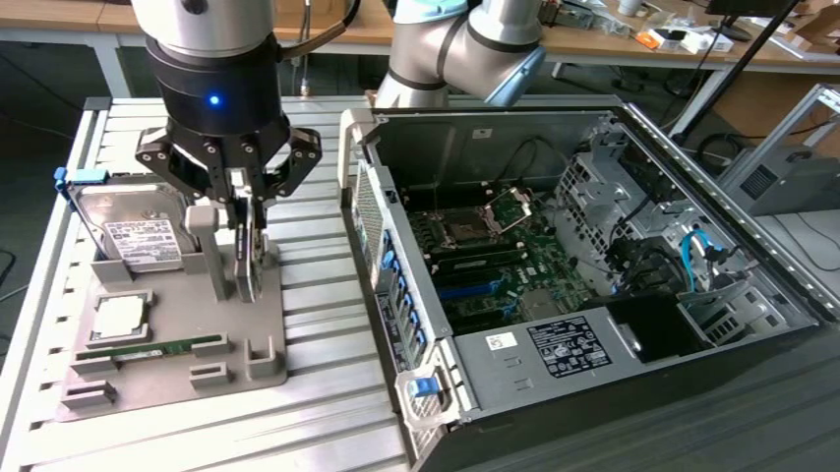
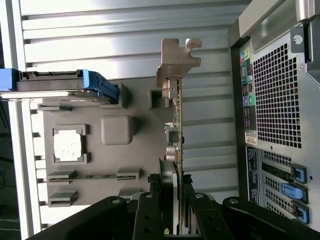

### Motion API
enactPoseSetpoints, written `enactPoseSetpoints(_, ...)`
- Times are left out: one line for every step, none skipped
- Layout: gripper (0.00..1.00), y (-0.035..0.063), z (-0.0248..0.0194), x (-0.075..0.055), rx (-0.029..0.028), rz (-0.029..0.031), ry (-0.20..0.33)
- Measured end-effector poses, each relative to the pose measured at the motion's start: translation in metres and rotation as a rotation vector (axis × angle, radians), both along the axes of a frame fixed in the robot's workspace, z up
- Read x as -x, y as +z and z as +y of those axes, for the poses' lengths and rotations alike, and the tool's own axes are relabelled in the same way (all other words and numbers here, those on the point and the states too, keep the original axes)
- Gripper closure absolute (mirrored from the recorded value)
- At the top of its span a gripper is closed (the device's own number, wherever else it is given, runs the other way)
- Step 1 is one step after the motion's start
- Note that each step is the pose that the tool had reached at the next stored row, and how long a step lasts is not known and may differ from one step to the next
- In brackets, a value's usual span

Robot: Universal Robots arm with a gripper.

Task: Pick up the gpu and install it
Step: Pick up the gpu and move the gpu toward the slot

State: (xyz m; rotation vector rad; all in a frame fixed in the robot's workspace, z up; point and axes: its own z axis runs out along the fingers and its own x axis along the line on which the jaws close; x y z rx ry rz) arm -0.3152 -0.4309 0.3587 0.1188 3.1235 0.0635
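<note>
The gpu [image 1: 251,273] is a thin dark card standing on edge over the grey holder tray [image 1: 171,379], on the side nearest the case. In the wrist view the gpu [image 2: 177,117] is edge-on, its silver bracket [image 2: 178,56] pointing away from the gripper. My gripper [image 1: 243,241] comes straight down from above, and its black fingers [image 2: 155,200] press against both faces of the card. I cannot tell whether the card's lower edge still rests in the tray's slot.
On the tray lie a silver hard drive [image 1: 132,234] with a blue clip, a processor chip [image 1: 118,315] and a green memory stick [image 1: 151,346]. The open computer case [image 1: 591,147] with its motherboard [image 1: 479,256] stands at the exterior view's right, on a slatted metal table [image 1: 315,295].
</note>
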Motion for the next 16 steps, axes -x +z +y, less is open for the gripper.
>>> enactPoseSetpoints(0.73, 0.0003, 0.0, 0.0, 0.0, 0.0, 0.0)
enactPoseSetpoints(0.73, 0.0007, 0.0, 0.0, 0.0, 0.0, 0.0)
enactPoseSetpoints(0.73, 0.0012, 0.0, 0.0, 0.0001, 0.0001, 0.0)
enactPoseSetpoints(0.73, 0.0016, 0.0, 0.0, 0.0, 0.0, 0.0)
enactPoseSetpoints(0.73, 0.002, 0.0, 0.0, 0.0, 0.0, 0.0)
enactPoseSetpoints(0.73, 0.0025, 0.0, 0.0, 0.0, 0.0, 0.0)
enactPoseSetpoints(0.73, 0.0029, 0.0, 0.0, 0.0, 0.0, 0.0)
enactPoseSetpoints(0.73, 0.0034, 0.0, 0.0, 0.0, -0.0001, 0.0)
enactPoseSetpoints(0.73, 0.0038, 0.0, 0.0, 0.0, 0.0, 0.0)
enactPoseSetpoints(0.73, 0.0042, 0.0, 0.0, 0.0001, 0.0001, 0.0)
enactPoseSetpoints(0.73, 0.0047, 0.0, 0.0, 0.0, 0.0001, 0.0)
enactPoseSetpoints(0.73, 0.005, 0.0, 0.0, 0.0, 0.0, 0.0)
enactPoseSetpoints(0.73, 0.0053, 0.0, 0.0, -0.0001, 0.0, 0.0)
enactPoseSetpoints(0.73, 0.0058, 0.0, 0.0, 0.0, 0.0, 0.0)
enactPoseSetpoints(0.73, 0.0065, 0.0, 0.0, 0.0, 0.0, 0.0)
enactPoseSetpoints(0.73, 0.0067, 0.0, 0.0, 0.0, 0.0, 0.0)
